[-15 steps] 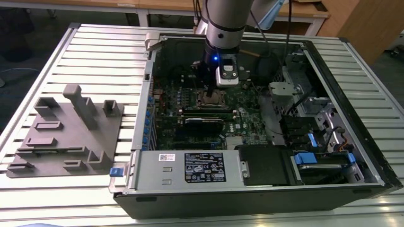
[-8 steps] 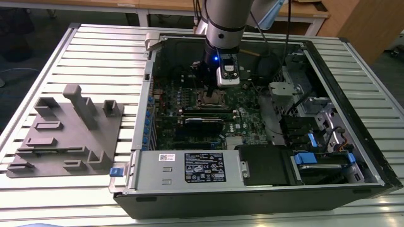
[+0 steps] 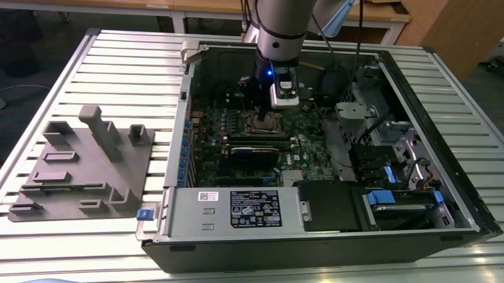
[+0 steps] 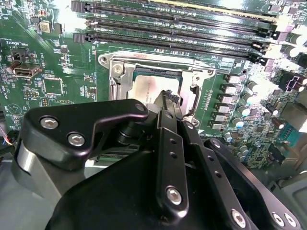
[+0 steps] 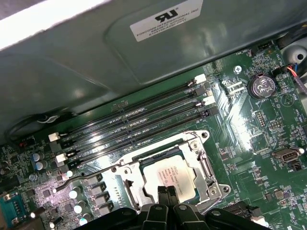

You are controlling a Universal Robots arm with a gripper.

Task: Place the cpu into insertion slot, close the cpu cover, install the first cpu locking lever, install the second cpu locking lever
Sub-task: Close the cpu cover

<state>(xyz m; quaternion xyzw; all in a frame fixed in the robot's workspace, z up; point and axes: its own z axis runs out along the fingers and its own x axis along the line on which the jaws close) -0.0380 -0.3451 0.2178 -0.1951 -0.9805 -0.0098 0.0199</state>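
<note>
Arm: the robot arm (image 3: 277,29) reaches down into the open computer case (image 3: 441,118), which lies on a slatted table (image 3: 118,65).
Gripper: the gripper (image 3: 263,117) hangs straight over the insertion slot (image 3: 273,127) on the green motherboard (image 3: 311,150). In both wrist views its black tips sit at the edge of the chip (image 5: 166,190) (image 4: 170,98).
Fingers: the two fingers (image 5: 161,194) are drawn together with a hairline seam between them, and nothing is held there.
Cpu: the cpu (image 5: 170,172) lies flat in the socket with its pale metal top facing up. In the second wrist view the gripper body hides part of it (image 4: 148,88).
Cpu cover: the cpu cover (image 5: 205,165) appears to lie flat around the chip, which shows through its cut-out middle. Its silvery frame also shows in the second wrist view (image 4: 115,76).
Lever: a thin metal lever (image 5: 84,178) runs from one corner of the socket out over the board, near a row of small capacitors. Whether it is latched cannot be told.
Memory slots: four long black memory slots (image 5: 134,125) run just beside the socket, parallel to one of its sides.
Coin cell: a round coin cell (image 5: 261,86) sits on the board, well apart from the socket.
Fixture: a grey parts fixture (image 3: 87,171) lies on the table at the exterior view's left, beside the case.
Power supply: a metal box with a label (image 3: 236,209) fills the near end of the case.
</note>
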